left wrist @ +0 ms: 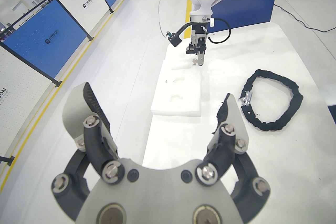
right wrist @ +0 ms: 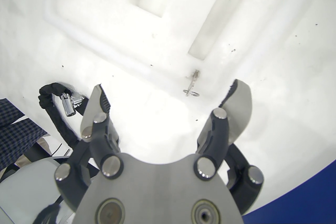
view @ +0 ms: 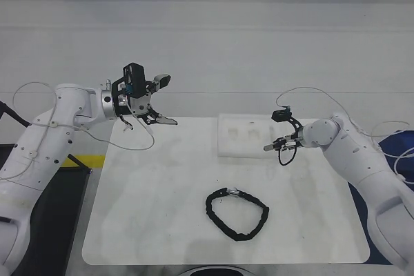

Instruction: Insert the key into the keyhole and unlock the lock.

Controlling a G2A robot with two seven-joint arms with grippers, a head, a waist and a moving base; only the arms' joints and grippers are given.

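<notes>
I am watching the left gripper (left wrist: 157, 107) hanging by the far left corner of the white table (view: 145, 207). Its two grey, black-padded fingers (left wrist: 90, 101) are standing wide apart and gripping nothing. From its wrist camera I am looking across the table at the other arm.

The right gripper (right wrist: 168, 91) is sitting low over the near right part of the white foam block (view: 245, 138), which is lying on the far half of the table. Its fingers are also spread wide and holding nothing.

The small silver key (right wrist: 192, 84) is lying on the foam block just past the end of a long rectangular recess. In the right wrist view it is appearing just ahead of the right gripper's fingertips and in line with the gap between them, apart from both. Its ring end is pointing toward the gripper. I cannot tell whether its other end is pressed into the foam or only resting on it.

The black fabric-sleeved chain lock (left wrist: 298, 99) is lying in a closed loop on the table, nearer to me than the foam block and well apart from both grippers. Its silver lock cylinder (left wrist: 248, 97) is sitting on the side of the loop that faces the foam block. Nothing is touching it.
</notes>
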